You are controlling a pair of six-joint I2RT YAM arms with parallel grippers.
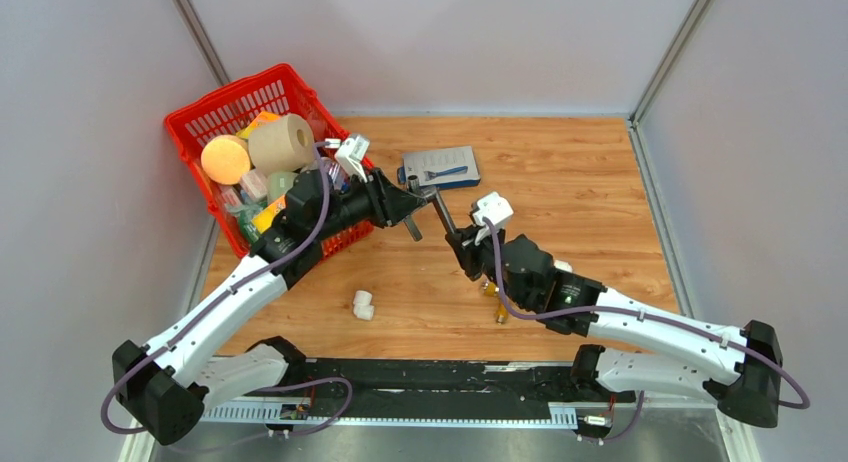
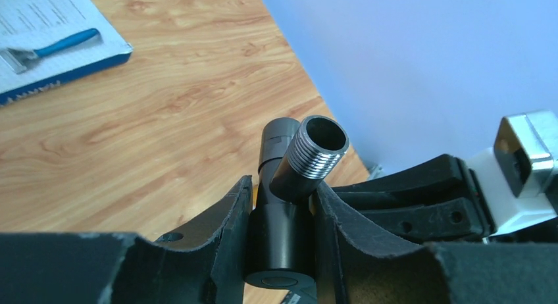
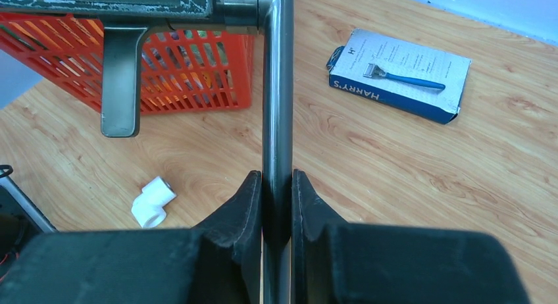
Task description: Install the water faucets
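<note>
While the left fingers (image 2: 220,228) and right fingers (image 3: 242,208) both clench the dark grey L-shaped metal faucet (image 1: 441,215) mid-bench, a red plastic basket (image 1: 222,95) crowds the far-left corner and a blue razor box (image 1: 440,168) lies just beyond.

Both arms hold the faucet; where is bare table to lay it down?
Widest bare wood: far right, between the blue-and-white razor box and the right wall. A smaller strip: between the white plastic elbow fitting and the right arm. Crowded: around the red plastic basket and the dark grey metal faucet.
</note>
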